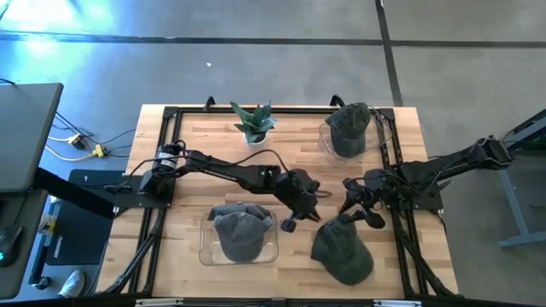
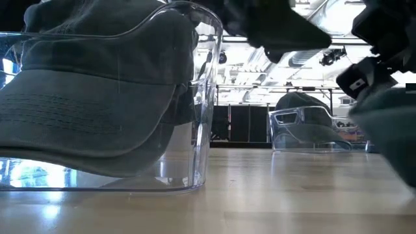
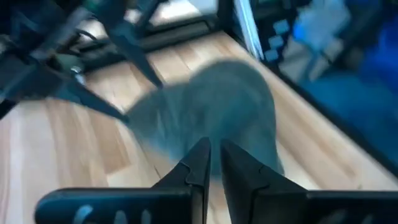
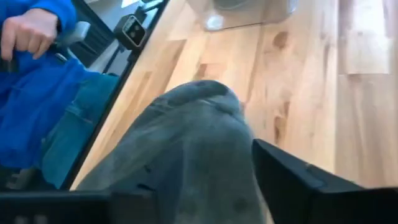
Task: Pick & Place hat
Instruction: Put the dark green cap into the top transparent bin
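Loose hat (image 1: 343, 250) lies on the table's (image 1: 196, 153) near right part, outside any clear bin (image 1: 205, 247). Right gripper (image 1: 363, 203) straddles its crown, jaws parted, apparently mid-release or not yet gripping. Left gripper (image 1: 300, 213) hangs just beside it at table centre, jaws nearly closed on nothing.

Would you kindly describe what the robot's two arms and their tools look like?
Both arms are dark and slender, with black cables along them. The left tool and right tool each end in two black, angular, tapering fingers.
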Robot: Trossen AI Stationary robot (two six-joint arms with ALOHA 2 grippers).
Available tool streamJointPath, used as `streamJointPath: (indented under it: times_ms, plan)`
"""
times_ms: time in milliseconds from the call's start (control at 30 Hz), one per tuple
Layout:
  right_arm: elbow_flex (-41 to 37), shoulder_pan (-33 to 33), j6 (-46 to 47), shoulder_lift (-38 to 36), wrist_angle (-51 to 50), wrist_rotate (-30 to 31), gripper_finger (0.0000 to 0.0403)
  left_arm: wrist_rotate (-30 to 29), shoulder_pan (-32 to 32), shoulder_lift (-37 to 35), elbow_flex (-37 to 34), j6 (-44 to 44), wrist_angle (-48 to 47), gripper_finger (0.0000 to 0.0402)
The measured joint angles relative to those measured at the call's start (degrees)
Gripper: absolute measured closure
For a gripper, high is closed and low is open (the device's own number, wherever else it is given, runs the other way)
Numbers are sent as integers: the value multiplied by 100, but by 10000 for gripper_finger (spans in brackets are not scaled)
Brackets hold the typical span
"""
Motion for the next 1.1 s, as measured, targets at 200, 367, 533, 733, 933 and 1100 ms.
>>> streamJointPath:
  times_ms: [200,367,533,733,933,1100]
  plan:
    - [238,-49,-29,0,-524,176,154,-48,-67,464,-66,-1199,473,375]
    - [239,256,148,0,-521,694,154,231,-57,677,-44,-2027,493,348]
    - [239,681,278,0,-508,1116,154,156,-52,871,-33,-3043,494,258]
    - [239,1234,342,0,-426,1581,155,-354,-50,1223,-30,-3829,892,153]
    - [239,1752,346,-13,-74,1699,155,213,-50,1611,-20,-4255,2011,113]
    - [239,2101,315,-13,358,1714,155,548,-65,1972,298,-4457,2490,111]
